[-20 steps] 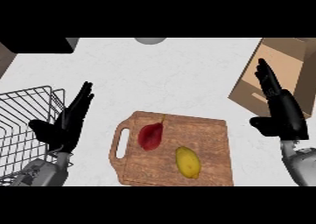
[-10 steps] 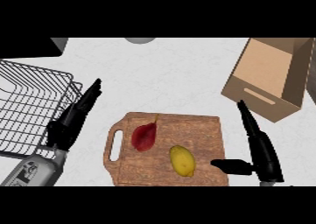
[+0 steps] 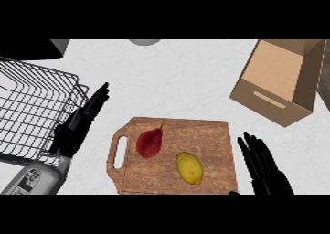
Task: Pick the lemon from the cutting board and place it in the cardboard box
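Our right hand [image 3: 263,165], fingers straight and holding nothing, sits by the cutting board's [image 3: 206,132] right edge. We should curl around the lemon [image 3: 188,167] from its right side.

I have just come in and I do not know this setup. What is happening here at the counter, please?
A robot is about to fetch the lemon, which lies untouched on the cutting board beside a red fruit. The right robot hand is open at the board's right edge, fingers straight, not touching the lemon. The left robot hand rests open beside the wire basket. The cardboard box stands open at the upper right.
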You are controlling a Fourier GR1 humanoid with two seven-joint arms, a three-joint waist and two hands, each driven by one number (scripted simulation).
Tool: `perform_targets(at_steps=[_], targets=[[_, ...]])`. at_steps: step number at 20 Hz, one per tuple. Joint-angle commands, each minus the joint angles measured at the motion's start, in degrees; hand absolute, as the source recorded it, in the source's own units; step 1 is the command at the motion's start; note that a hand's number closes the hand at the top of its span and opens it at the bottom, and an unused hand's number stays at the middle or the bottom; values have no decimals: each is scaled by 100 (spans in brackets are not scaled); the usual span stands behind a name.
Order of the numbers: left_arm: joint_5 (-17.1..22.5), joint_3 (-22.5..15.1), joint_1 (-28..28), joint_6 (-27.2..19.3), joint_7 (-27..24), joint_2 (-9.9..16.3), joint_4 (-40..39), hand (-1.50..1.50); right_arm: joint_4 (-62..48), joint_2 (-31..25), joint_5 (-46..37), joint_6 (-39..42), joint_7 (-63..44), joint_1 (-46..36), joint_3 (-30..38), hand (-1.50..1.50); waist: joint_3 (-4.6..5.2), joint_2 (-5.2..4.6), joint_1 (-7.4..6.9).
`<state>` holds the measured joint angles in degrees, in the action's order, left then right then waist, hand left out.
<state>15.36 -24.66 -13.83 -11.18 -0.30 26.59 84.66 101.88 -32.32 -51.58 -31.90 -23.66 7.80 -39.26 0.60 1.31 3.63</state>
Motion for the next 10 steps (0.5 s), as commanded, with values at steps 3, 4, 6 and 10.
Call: perform_targets(at_steps=[3,4,6,10], targets=[[-48,-21,130,79,-76,-7,47,0,1758,23,-1179,1659,-1717,606,-724,-150,0,-37,-89],[-135,-190,297,86,-118,-55,243,0,1900,142,-1188,2099,-2048,549,-783,-150,-14,-58,-233],[-45,41,-36,178,-37,18,182,0,2489,459,-1239,2783,-2587,552,-1147,-150,-17,-85,-235],[-247,-182,-113,-15,276,-250,346,0,3038,1295,-1651,4076,-3775,381,-1803,-150,-38,-103,-336]])
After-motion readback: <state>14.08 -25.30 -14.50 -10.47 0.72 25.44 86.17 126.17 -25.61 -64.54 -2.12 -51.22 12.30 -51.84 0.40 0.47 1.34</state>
